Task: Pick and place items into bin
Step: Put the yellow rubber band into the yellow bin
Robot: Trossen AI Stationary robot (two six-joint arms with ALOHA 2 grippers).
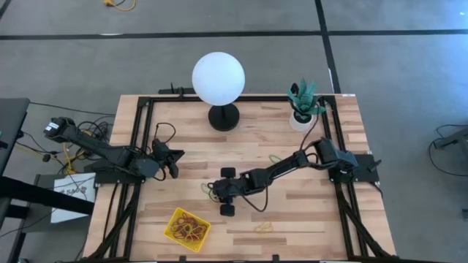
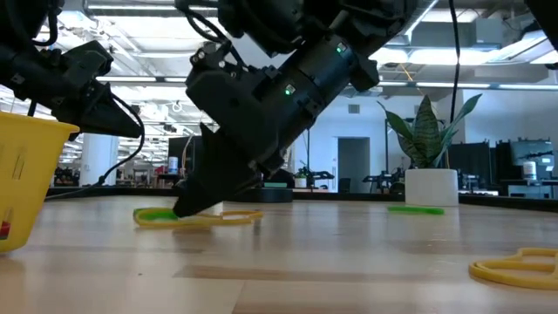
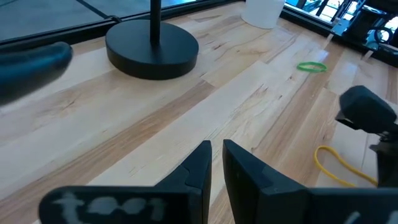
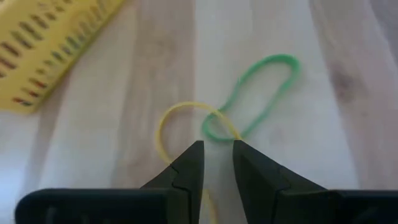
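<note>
My right gripper (image 4: 217, 149) is low over the table's near middle (image 1: 216, 191), its fingers a narrow gap apart. They stand on either side of a yellow band (image 4: 189, 104), which crosses a green band (image 4: 280, 58); both lie flat on the wood (image 2: 222, 218). The yellow bin (image 1: 187, 229) sits toward the near edge, left of my right gripper, with several bands inside. My left gripper (image 3: 216, 152) hovers shut and empty over the table's left part (image 1: 174, 159). My right gripper comes down at a slant from the table's right side, and its tips (image 2: 187, 208) reach the tabletop where the two bands lie. A strand of the yellow band (image 4: 209, 204) runs through the gap between the fingers. I cannot tell whether the fingers touch it.
A globe lamp (image 1: 218, 79) on a black base (image 1: 224, 117) and a white plant pot (image 1: 301, 118) stand at the far edge. A loose green band (image 1: 274, 158) lies right of centre, and a yellow one (image 1: 263, 227) lies near the near edge. A black frame borders the table.
</note>
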